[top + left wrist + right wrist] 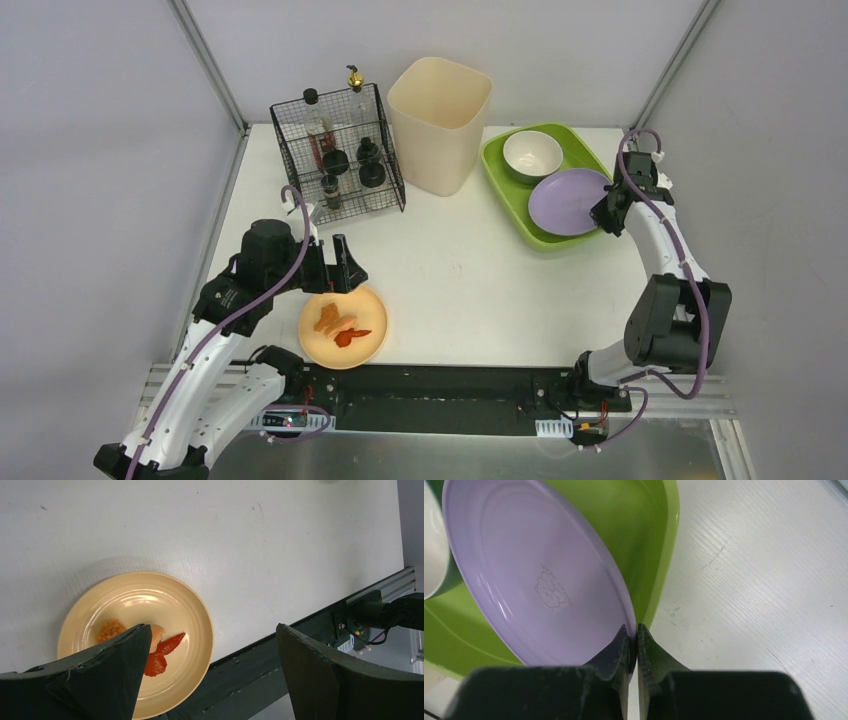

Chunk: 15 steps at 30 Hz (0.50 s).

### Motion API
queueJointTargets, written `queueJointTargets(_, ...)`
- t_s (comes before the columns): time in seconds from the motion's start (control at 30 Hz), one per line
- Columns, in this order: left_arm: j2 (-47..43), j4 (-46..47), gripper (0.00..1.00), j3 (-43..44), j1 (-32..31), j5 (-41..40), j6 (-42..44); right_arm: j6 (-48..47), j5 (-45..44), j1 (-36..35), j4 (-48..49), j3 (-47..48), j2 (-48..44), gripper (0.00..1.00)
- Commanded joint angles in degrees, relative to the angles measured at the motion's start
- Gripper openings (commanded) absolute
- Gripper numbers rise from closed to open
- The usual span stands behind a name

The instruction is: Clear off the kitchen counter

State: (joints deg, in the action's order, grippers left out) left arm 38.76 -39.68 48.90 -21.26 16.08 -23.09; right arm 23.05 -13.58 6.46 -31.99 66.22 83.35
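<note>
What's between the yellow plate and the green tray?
Nothing: only bare counter between yellow plate and green tray, per the top view.

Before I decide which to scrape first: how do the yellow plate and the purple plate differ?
The yellow plate holds food scraps; the purple plate is bare. The yellow plate lies on the kitchen counter; the purple plate is held just over the green tray. The left tool hangs open over the yellow plate; the right tool is shut on the purple plate's rim. Both are round and shallow.

Rack [338, 155] back-left, bin [438, 125] beside; tray [508, 195] back-right holds bowl [531, 155], plate [565, 200] held just over tray; food dish [372, 345] front-left on counter [470, 280].
</note>
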Motion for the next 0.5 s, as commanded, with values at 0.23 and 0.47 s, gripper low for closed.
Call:
queueJointTargets(0.23, -0.7, 1.8, 0.99, -0.2, 0.6, 1.3, 0.9, 3.2, 2.2, 0.7, 3.4, 5.4, 8.9, 0.0)
queueJointTargets(0.47, -0.6, 1.9, 0.99, -0.3, 0.6, 1.3, 0.8, 4.1, 1.9, 0.7, 3.7, 5.7, 11.4, 0.24)
